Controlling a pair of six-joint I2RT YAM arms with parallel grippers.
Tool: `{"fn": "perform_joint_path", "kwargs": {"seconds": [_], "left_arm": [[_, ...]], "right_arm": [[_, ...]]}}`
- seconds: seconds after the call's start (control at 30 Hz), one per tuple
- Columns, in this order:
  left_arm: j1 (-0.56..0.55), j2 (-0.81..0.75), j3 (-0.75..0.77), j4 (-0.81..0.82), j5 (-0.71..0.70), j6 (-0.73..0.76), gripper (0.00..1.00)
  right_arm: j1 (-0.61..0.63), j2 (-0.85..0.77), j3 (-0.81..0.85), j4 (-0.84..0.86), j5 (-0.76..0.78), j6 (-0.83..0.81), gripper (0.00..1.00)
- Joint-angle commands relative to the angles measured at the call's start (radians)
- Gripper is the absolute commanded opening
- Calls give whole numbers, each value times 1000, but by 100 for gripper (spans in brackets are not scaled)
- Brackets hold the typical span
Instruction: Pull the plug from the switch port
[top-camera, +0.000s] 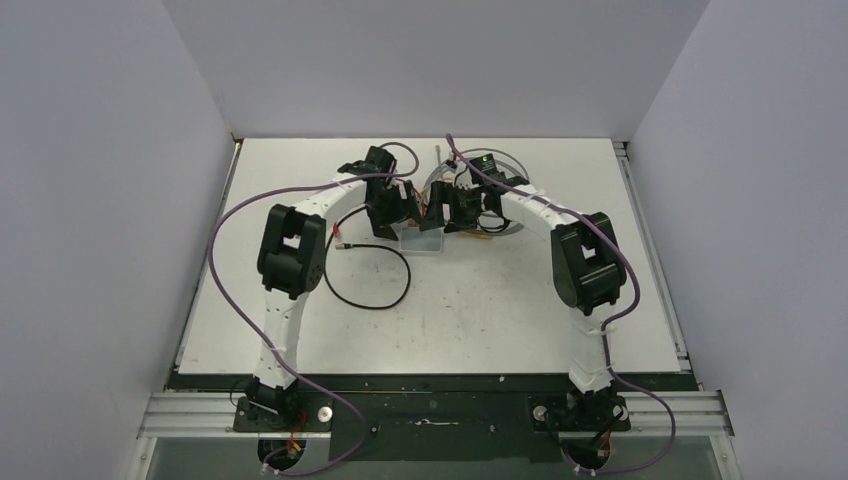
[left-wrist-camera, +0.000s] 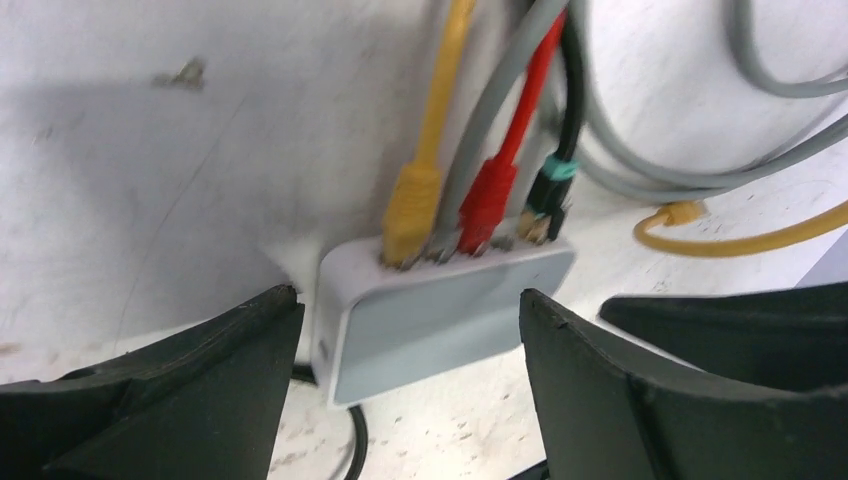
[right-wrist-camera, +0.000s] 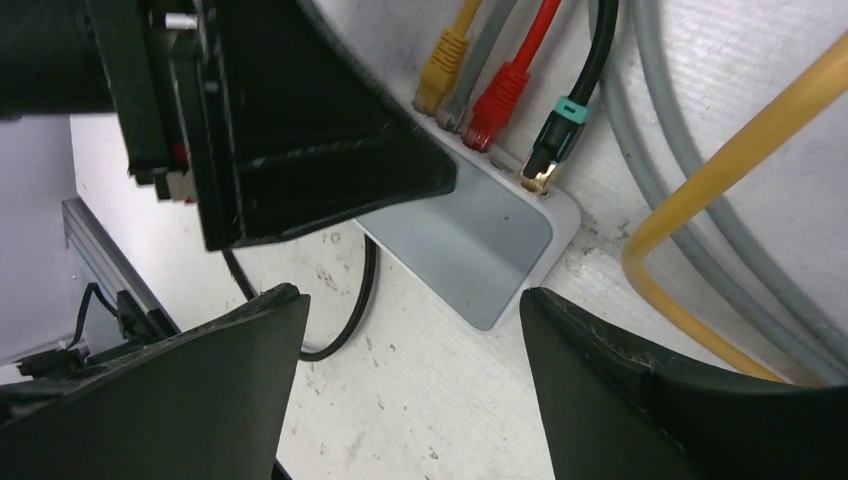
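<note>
Switch (left-wrist-camera: 440, 320) with 4 plugs (left-wrist-camera: 487, 205), left tool (left-wrist-camera: 405, 295) and right tool (right-wrist-camera: 410, 292) spread, angled over it

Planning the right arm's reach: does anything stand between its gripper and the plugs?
Partly: a finger of the left gripper blocks the switch beside the yellow plug; the red plug and black plug lie clear before the open right gripper.

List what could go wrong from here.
The yellow plug, grey plug, red plug and black plug sit packed side by side; fingers could catch a neighbour.
Both the left gripper and right gripper are open and nothing clamps the switch, so a pull might drag it along.
The grippers crowd together over the switch and could collide.
</note>
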Motion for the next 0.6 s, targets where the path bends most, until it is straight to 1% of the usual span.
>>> {"fn": "perform_joint_path", "kwargs": {"seconds": [0.0, 0.17, 0.23, 0.3, 0.37, 0.47, 0.57], "left_arm": [[30, -153, -150, 86, -16, -76, 79], [80, -288, -371, 244, 44, -173, 80], [96, -325, -435, 298, 71, -203, 80], [104, -360, -481, 342, 86, -223, 80], [109, -394, -514, 374, 102, -238, 79], [116, -450, -562, 403, 119, -256, 79], [130, -505, -607, 405, 118, -257, 79]], "right_arm": [[10, 26, 25, 78, 53, 6, 79], [9, 66, 67, 77, 71, -15, 78], [10, 90, 86, 76, 52, -19, 75], [12, 119, 107, 68, 36, -23, 72], [20, 143, 119, 54, 26, -31, 71], [33, 147, 114, 52, 6, -36, 67], [58, 126, 99, 44, -1, -38, 60]]}}
